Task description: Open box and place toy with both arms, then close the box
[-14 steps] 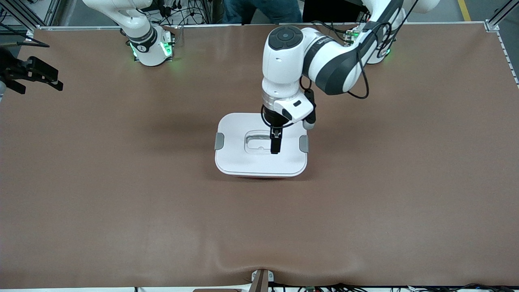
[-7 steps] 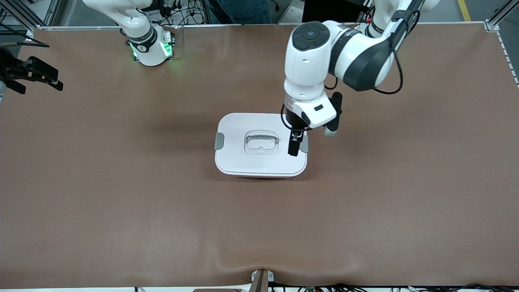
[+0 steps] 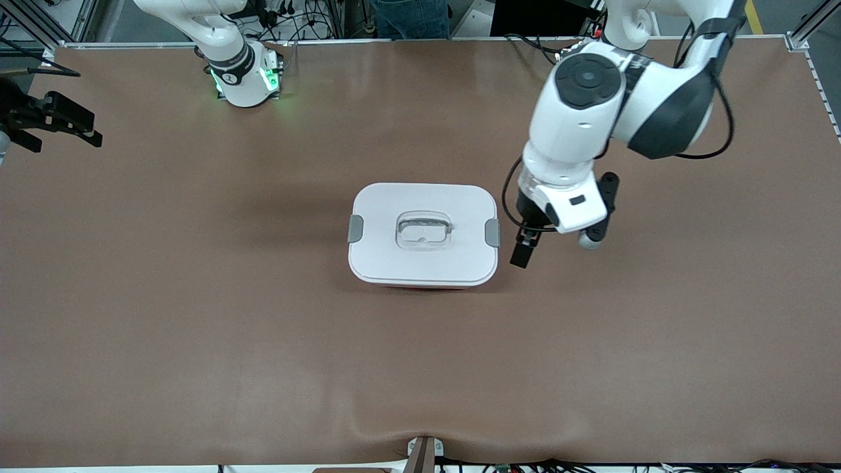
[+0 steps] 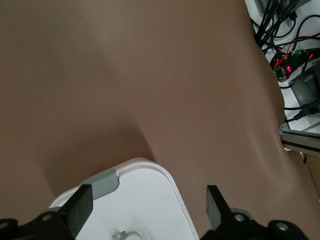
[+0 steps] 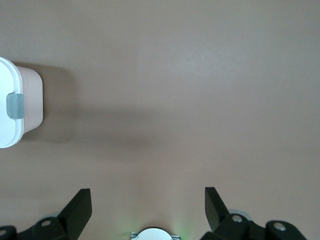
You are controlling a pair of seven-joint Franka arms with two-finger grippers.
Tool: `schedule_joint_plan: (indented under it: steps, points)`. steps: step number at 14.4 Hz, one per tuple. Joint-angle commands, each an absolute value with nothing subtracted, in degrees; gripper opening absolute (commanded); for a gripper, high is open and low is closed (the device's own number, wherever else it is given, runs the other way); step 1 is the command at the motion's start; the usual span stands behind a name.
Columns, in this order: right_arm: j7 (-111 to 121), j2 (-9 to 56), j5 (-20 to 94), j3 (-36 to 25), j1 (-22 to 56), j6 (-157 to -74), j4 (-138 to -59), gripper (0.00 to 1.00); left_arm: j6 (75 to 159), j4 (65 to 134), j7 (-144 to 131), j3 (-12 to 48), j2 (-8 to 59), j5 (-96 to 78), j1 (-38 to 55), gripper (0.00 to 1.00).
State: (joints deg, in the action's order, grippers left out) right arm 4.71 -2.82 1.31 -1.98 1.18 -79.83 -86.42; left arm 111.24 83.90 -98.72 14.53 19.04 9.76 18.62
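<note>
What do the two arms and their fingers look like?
Both arms are glossy white with black joint bands. The left arm has a round black cap and a looping black cable. The right arm's base glows green. The fingers are black, flat and blunt.

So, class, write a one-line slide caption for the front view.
Lid on, the box sits mid-table; open left pincer hangs beside its grey clip.

One box [image 3: 424,234], lid [image 3: 420,259] on. Two grey clips: one [image 3: 355,228] toward right arm's end, one [image 3: 492,232] toward left arm's end. One clear handle [image 3: 424,229]. Two arms, two hands: left hand [image 3: 522,253], right hand [image 5: 145,212]. One surface [image 3: 197,328].
</note>
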Motion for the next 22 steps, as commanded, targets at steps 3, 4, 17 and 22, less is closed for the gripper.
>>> schedule_joint_plan:
  steps: [3,4,17,22]
  points:
    - [4.22,-2.73,0.53,-2.2,1.76,-79.45,-85.61,1.0,108.63,83.41,-89.24,15.29,16.53,8.0,13.37,1.0]
    - [4.22,-2.72,0.53,-2.2,1.84,-79.45,-85.61,1.0,107.24,83.23,-85.55,15.55,16.26,7.21,11.45,1.0]
    - [4.22,-2.72,0.53,-2.2,2.2,-80.16,-85.61,1.0,94.75,82.44,-33.78,4.94,5.99,0.99,1.68,1.0]
    - [4.39,-2.81,0.53,-2.29,2.11,-80.07,-85.61,1.0,88.88,82.79,-14.19,-1.14,2.12,-2.99,1.23,1.0]
